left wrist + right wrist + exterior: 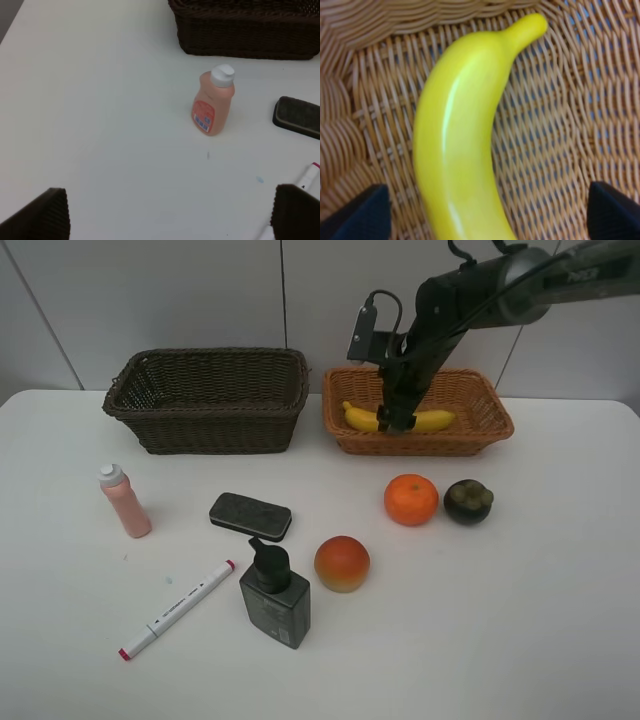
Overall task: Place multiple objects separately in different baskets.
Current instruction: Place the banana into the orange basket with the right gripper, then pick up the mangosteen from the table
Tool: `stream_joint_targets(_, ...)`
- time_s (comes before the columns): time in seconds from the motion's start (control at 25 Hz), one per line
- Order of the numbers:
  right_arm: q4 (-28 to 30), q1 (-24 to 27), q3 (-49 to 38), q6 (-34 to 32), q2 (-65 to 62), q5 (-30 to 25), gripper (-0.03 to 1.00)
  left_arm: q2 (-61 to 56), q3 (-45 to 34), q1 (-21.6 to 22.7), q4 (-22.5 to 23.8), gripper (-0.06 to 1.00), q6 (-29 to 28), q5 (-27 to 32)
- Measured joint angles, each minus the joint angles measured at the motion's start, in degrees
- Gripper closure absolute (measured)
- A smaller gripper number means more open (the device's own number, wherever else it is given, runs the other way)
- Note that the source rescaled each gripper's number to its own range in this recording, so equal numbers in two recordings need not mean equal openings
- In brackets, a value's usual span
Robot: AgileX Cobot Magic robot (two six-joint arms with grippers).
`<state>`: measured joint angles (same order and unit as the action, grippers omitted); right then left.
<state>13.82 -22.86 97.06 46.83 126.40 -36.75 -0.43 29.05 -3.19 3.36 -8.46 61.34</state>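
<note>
My right gripper (396, 422) is down inside the orange-tan basket (470, 437), open, with its jaws wide on either side of the yellow banana (436, 420), which lies on the weave. In the right wrist view the banana (460, 145) sits between the fingertips (362, 212) without touching them. My left gripper (167, 215) is open and empty over the table, short of the pink bottle (213, 104). The dark brown basket (210, 425) shows nothing inside. On the table are the pink bottle (125, 502), eraser (250, 516), marker (177, 608), pump bottle (274, 596), peach (342, 563), orange (411, 499) and mangosteen (468, 501).
The white table (520, 620) meets a tiled wall just behind both baskets. The left wrist view also shows the eraser (297, 116), the marker tip (307, 176) and the dark basket's wall (250, 40). The left arm is out of the exterior view.
</note>
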Motion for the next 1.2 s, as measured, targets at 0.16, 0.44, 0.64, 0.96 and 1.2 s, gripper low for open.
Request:
stream_joint_targets(0.16,2.04,0.0,1.38,0.05,-3.81,-2.4,-0.03,0.0,0.0,0.0,0.0,-0.06,0.0,0.0)
stream_joint_targets(0.44,2.91,0.0,4.26,-0.02,-13.93,-16.5,-0.03,0.0,0.0,0.0,0.0,-0.06,0.0,0.0)
stream_joint_targets(0.64,-0.11,0.53,4.26,-2.24,-18.7,-31.35,-0.03,0.0,0.0,0.0,0.0,-0.06,0.0,0.0)
stream_joint_targets(0.96,-10.12,5.21,-4.45,-8.66,-20.78,-32.7,-0.03,0.0,0.0,0.0,0.0,-0.06,0.0,0.0)
stream_joint_targets(1.2,-10.78,5.9,-16.96,-8.92,-20.8,-32.06,-0.03,0.0,0.0,0.0,0.0,-0.06,0.0,0.0)
